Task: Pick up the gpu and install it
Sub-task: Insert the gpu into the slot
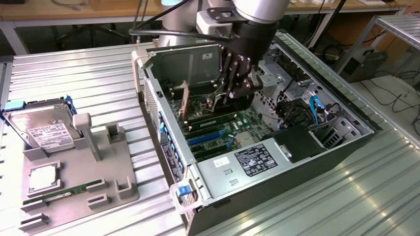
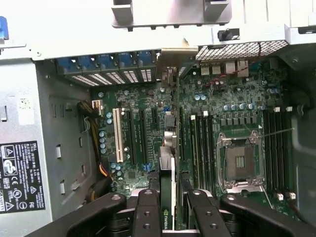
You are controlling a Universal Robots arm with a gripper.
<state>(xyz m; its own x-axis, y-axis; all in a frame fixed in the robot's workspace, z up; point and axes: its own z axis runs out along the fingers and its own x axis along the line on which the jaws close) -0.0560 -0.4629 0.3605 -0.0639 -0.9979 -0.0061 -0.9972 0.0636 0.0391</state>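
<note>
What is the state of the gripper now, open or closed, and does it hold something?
The gripper is closed, holding the gpu on edge inside the computer case.

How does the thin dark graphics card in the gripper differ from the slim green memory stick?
The gpu is dark, the memory stick green. The gpu is clamped in the gripper inside the computer case; the memory stick sits in the grey holder outside. Both are thin boards.

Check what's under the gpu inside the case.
The gpu, held edge-on in the gripper, stands over the motherboard. Expansion slots show beside it. Whatever lies directly beneath is covered by the card itself.
</note>
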